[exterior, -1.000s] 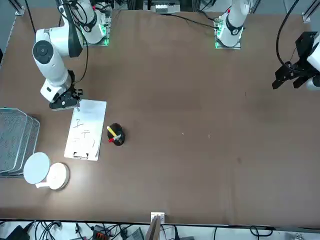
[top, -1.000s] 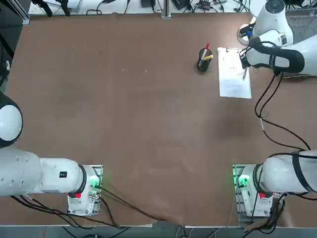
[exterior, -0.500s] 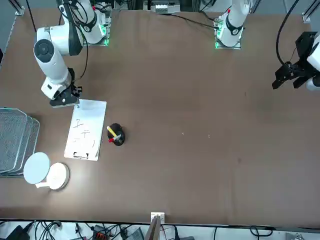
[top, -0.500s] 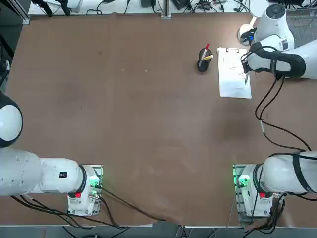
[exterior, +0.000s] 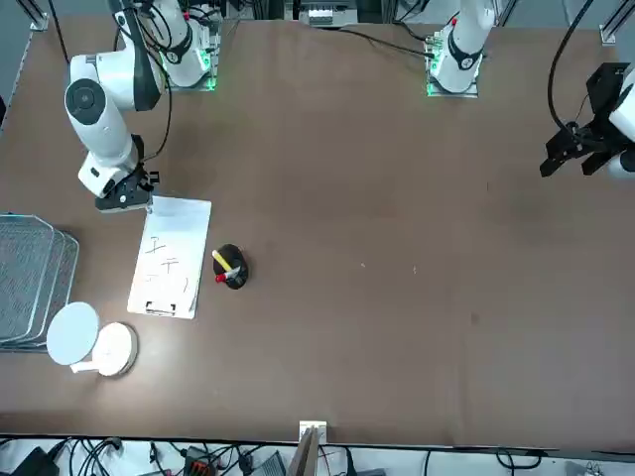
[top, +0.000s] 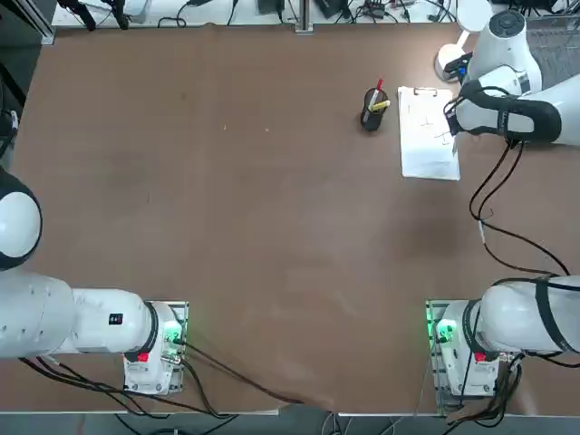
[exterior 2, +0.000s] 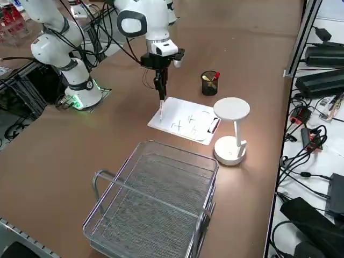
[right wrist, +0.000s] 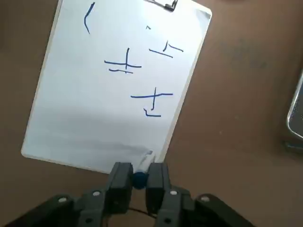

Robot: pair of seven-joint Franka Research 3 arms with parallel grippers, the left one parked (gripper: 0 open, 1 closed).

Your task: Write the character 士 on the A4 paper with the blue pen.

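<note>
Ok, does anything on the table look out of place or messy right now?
Nothing spilled or knocked over. The A4 paper lies flat, its blue marks a bit rough and uneven. The right gripper, shut on the blue pen, is at the sheet's unclipped end.

A wide brown table [top: 272, 227] fills the scene. Beside the right gripper [exterior 2: 160, 88], toward the table's edge, sit a wire basket [exterior 2: 156, 204] and a white desk lamp [exterior 2: 231, 129]. Farther from the gripper, past the table's rim, cables [exterior 2: 306, 134] and black power bricks [exterior 2: 322, 80] lie about.
</note>
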